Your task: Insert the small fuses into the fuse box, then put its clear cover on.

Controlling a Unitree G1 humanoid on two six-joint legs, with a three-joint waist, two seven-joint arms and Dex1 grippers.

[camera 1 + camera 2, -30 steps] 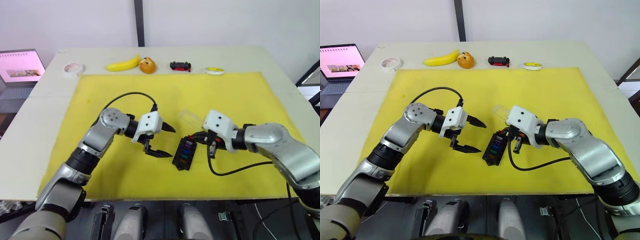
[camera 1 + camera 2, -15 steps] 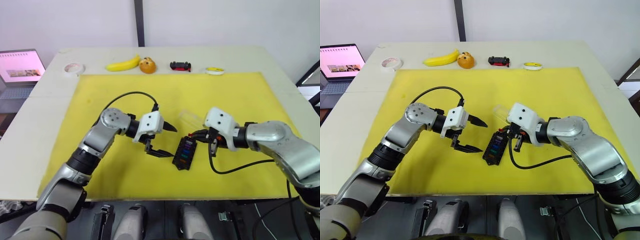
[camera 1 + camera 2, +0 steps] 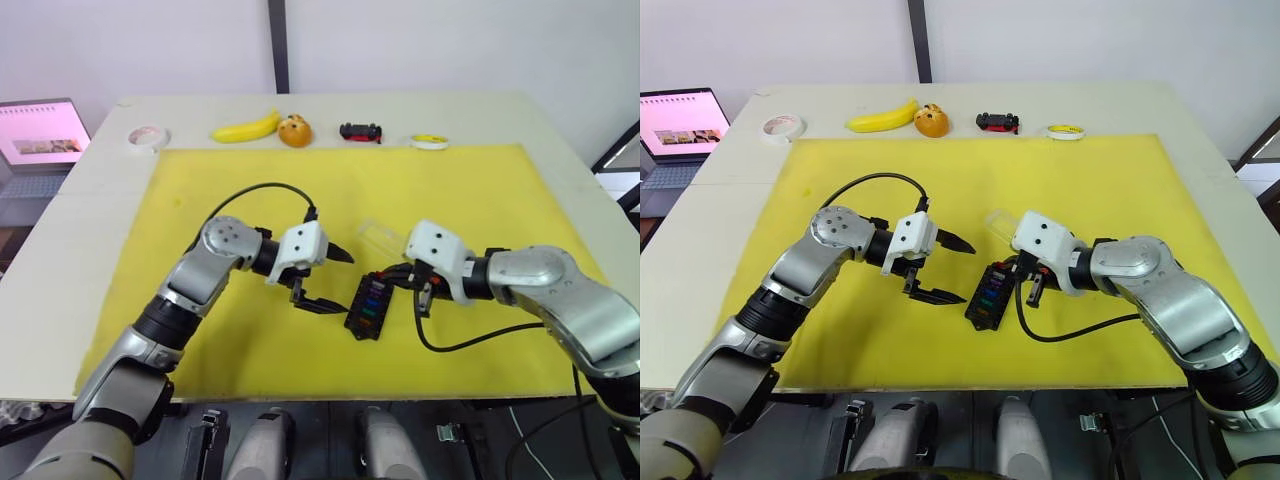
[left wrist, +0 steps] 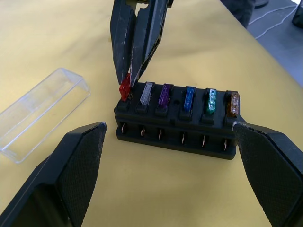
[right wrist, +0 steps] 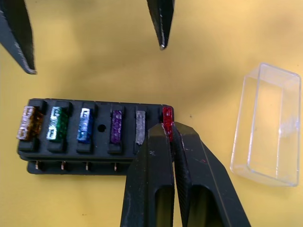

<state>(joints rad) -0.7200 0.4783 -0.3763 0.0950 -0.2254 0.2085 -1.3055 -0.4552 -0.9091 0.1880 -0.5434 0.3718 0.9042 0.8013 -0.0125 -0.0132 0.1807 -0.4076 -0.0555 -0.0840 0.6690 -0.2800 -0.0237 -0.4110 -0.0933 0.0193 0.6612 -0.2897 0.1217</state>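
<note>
The black fuse box (image 3: pixel 367 307) lies on the yellow mat (image 3: pixel 250 190), between my two grippers. Grey (image 4: pixel 147 93), purple (image 4: pixel 164 94), blue (image 4: pixel 190 97), green (image 4: pixel 210 101) and orange (image 4: pixel 233 103) fuses sit in its top row. My right gripper (image 5: pixel 171 130) is shut on the red fuse (image 5: pixel 167 117) at the box's end slot, where the fuse stands slightly tilted. My left gripper (image 3: pixel 340 283) hangs open just left of the box, touching nothing. The clear cover (image 3: pixel 378 236) lies on the mat just behind the box.
Along the table's far edge lie a tape roll (image 3: pixel 147 136), a banana (image 3: pixel 247 127), a small orange fruit (image 3: pixel 295 131), a black-and-red toy car (image 3: pixel 361 131) and a yellow tape roll (image 3: pixel 430 142). A laptop (image 3: pixel 38 135) stands at the far left.
My right gripper has stayed at the box's end, still holding the red fuse. The left gripper has barely moved.
</note>
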